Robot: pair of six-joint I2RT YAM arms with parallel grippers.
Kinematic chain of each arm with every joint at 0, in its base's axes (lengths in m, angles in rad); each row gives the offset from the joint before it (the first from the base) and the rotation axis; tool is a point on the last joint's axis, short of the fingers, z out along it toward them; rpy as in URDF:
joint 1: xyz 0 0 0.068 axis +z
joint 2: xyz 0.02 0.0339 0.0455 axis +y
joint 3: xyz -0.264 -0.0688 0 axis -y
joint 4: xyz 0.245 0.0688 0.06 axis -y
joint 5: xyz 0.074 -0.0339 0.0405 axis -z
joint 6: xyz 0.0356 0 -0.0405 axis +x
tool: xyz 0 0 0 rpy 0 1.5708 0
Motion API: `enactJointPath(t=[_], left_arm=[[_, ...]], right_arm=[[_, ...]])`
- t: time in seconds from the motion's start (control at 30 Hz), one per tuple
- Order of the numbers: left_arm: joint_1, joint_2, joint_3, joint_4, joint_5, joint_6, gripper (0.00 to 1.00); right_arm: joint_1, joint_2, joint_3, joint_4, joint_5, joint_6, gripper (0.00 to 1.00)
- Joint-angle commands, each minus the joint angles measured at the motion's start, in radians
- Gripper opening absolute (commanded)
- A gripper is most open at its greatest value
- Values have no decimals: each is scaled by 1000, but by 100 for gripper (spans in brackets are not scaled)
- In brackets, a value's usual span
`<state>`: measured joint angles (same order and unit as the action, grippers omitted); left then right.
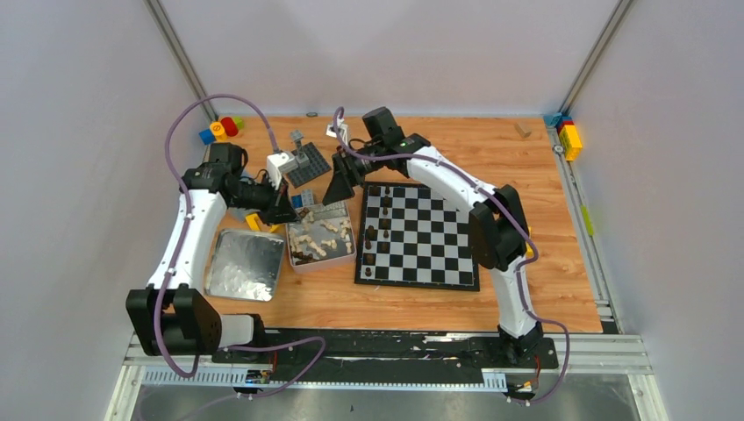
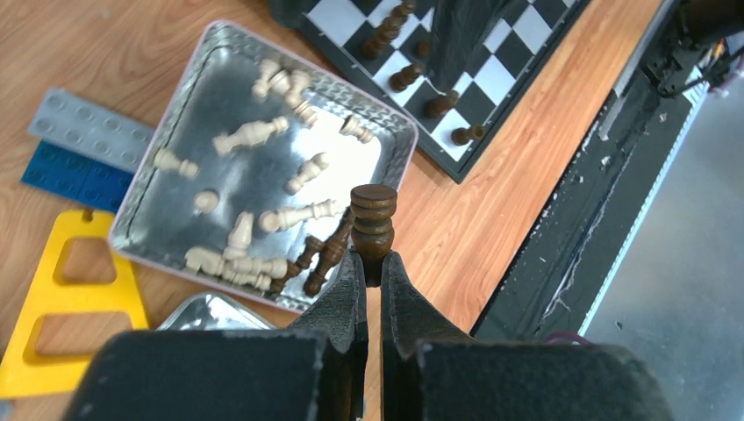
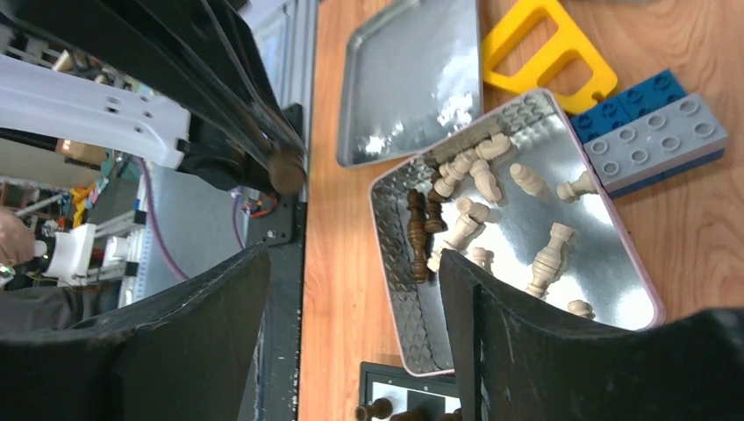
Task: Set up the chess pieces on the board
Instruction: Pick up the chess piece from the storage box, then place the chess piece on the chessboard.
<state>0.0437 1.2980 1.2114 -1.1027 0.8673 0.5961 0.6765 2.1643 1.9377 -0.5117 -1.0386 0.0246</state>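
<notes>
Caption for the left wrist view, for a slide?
Left claw grips a dark chess piece near the tin of mostly cream pieces, board beyond.

On my bench (image 1: 544, 263), the board (image 1: 418, 235) sits right of centre, with a column of pieces (image 1: 372, 246) along its left edge. Just left of it lies the tin (image 2: 224, 173) holding loose pieces (image 2: 298, 213), and a shallow tray (image 1: 246, 265) lies further left.

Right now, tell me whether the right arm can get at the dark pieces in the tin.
Probably yes. The right gripper hangs open above the tin, with the dark pieces lying uncovered below it. The left gripper, shut on another dark piece, sits off to one side.
</notes>
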Motion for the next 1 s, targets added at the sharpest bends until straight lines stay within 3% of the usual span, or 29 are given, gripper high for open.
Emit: enactJointPath(t=[0.0, 0.33, 0.73, 0.97], left_arm=[[-80, -11, 42, 53, 11, -31, 0], [-168, 1, 62, 110, -28, -94, 0], [-199, 5, 62, 121, -70, -105, 0], [-206, 2, 58, 124, -73, -105, 0]], right_arm=[[-9, -103, -4, 84, -107, 110, 72], [-8, -117, -78, 115, -147, 151, 70], [7, -75, -75, 130, -186, 179, 58], [17, -48, -59, 129, -177, 181, 55]])
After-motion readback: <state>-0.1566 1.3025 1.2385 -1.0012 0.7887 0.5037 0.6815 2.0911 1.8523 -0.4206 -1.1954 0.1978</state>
